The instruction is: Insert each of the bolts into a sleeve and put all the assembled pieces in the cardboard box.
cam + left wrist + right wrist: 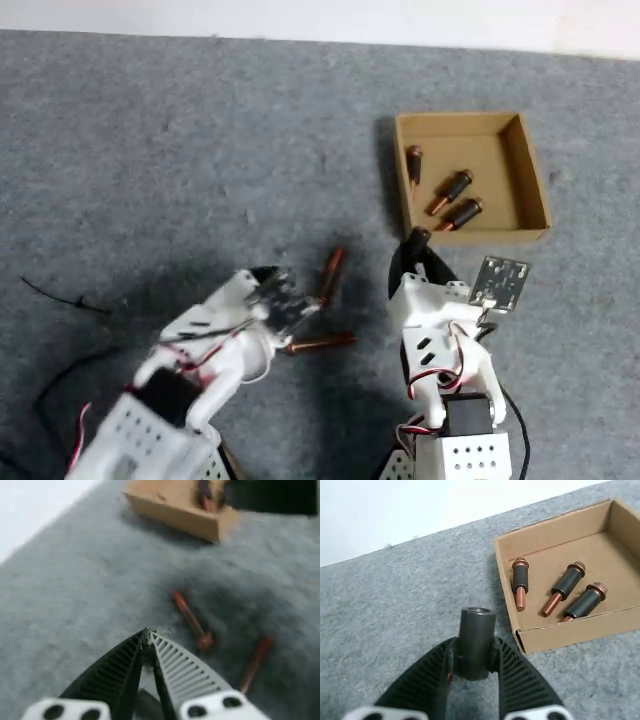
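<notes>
The cardboard box (399, 185) sits at the far right of the counter (150, 150), with 3 assembled pieces (452, 190) lying side by side in it. Just before its near left corner, the right pincer (474, 650) holds a sleeve (476, 627). Left of that, 2 bolts (331, 275) lie on the counter, 1 behind the other, just right of the left pincer (147, 635).
</notes>
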Controlling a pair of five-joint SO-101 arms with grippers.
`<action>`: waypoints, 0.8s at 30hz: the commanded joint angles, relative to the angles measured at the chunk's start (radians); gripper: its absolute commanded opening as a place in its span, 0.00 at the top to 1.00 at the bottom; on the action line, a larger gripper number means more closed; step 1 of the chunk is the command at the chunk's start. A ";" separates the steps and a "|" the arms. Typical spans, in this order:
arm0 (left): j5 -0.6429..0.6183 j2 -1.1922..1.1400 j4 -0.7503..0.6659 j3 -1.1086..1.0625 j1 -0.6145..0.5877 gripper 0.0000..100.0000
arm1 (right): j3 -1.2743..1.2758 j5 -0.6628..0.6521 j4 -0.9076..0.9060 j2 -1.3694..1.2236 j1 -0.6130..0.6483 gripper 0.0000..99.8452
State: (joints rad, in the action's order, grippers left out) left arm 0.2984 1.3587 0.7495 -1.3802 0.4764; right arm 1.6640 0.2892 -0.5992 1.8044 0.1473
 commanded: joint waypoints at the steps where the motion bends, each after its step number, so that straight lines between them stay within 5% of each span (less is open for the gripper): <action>1: 0.043 -0.378 0.028 0.206 0.022 0.98 | -0.001 -0.014 0.008 -0.001 -0.004 0.99; 10: 0.204 -0.951 0.221 0.605 0.085 0.98 | 0.024 -0.015 0.061 -0.007 -0.004 0.99; 17: 0.339 -1.040 0.308 0.677 0.154 0.87 | 0.107 -0.015 0.156 -0.001 -0.007 0.99; 24: 0.431 -1.043 0.313 0.622 0.157 0.88 | 0.107 -0.015 0.156 -0.001 -0.022 0.99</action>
State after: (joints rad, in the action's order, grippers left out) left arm 0.6928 0.3168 1.0533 -0.7495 0.6053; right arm 1.6701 0.2846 -0.4902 1.8013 0.1412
